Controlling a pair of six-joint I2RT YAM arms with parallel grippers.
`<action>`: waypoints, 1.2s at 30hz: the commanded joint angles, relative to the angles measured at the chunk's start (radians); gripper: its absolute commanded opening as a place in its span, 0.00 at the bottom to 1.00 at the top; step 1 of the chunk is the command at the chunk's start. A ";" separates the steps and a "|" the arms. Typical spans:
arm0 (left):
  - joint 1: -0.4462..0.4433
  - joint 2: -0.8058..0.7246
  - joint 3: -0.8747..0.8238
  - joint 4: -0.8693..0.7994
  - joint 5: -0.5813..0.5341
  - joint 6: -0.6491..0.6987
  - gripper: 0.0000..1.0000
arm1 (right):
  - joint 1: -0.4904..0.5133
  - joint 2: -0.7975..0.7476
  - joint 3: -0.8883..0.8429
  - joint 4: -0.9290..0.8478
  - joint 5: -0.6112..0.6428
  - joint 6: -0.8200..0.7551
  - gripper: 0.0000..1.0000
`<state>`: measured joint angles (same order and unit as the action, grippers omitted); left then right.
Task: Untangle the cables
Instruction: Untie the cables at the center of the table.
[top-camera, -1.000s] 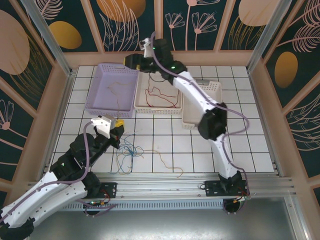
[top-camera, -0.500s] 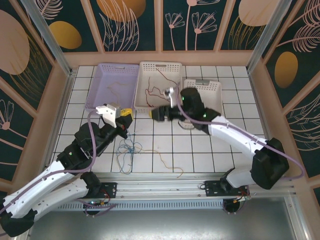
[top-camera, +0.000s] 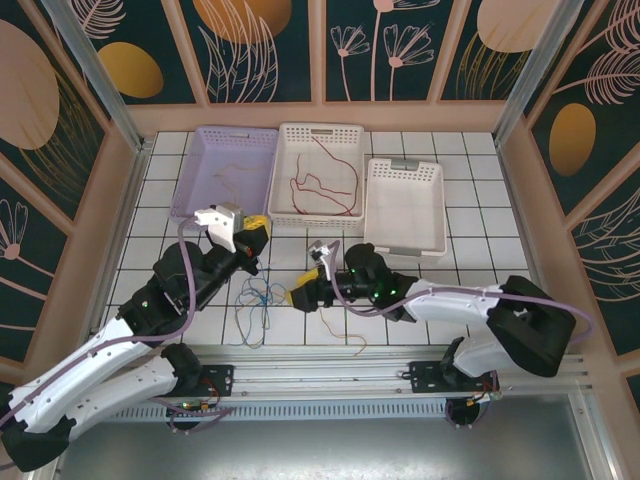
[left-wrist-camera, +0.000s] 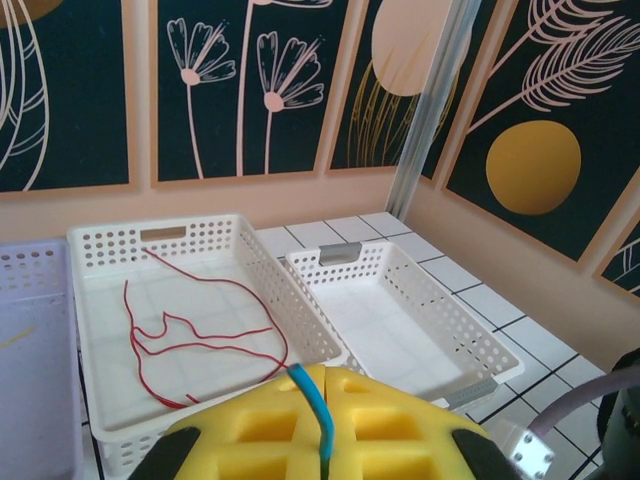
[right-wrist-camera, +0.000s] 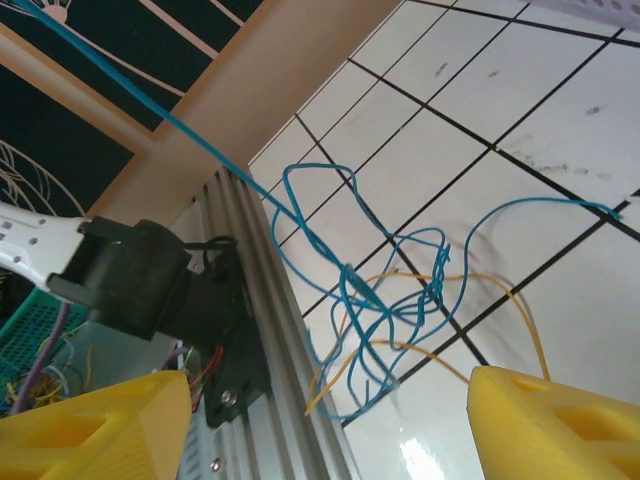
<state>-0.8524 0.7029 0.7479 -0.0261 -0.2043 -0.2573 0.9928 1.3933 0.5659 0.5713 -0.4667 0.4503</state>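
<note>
Sorting looks well under way: the purple basket (top-camera: 222, 131) at far left holds a brownish-orange cable (top-camera: 232, 182), which suggests one colour per bin. Just in front of it, the left tool (top-camera: 250, 232) is clamped tight on the blue cable (left-wrist-camera: 318, 415) and raised off the table (top-camera: 480, 300). The strand runs taut down to the knot, a hold that seems meant to anchor one end while the other arm works. The knot lies on the tiles below, blue loops woven through a yellow cable (top-camera: 338, 326). Beside it, the right tool (top-camera: 302, 297) hangs low with its jaws spread wide, gripping nothing, probably lining up to pluck a loop free. Farther back, the middle basket (top-camera: 320, 128) keeps the red cable (top-camera: 325, 185) apart, and the right basket (top-camera: 405, 164) presumably waits for the next colour.
</note>
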 joint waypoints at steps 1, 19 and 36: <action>0.005 0.001 0.032 0.040 0.019 -0.024 0.00 | 0.021 0.083 0.018 0.136 0.056 -0.007 0.72; 0.004 -0.070 0.070 -0.066 -0.072 0.009 0.00 | -0.011 0.012 -0.049 0.121 0.231 0.043 0.00; 0.006 -0.121 0.302 -0.428 -0.387 0.145 0.00 | -0.534 -0.743 0.033 -0.741 0.437 0.071 0.00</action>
<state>-0.8524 0.5701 1.0214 -0.3737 -0.5198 -0.1505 0.5201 0.6777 0.5438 0.0322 -0.0700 0.5079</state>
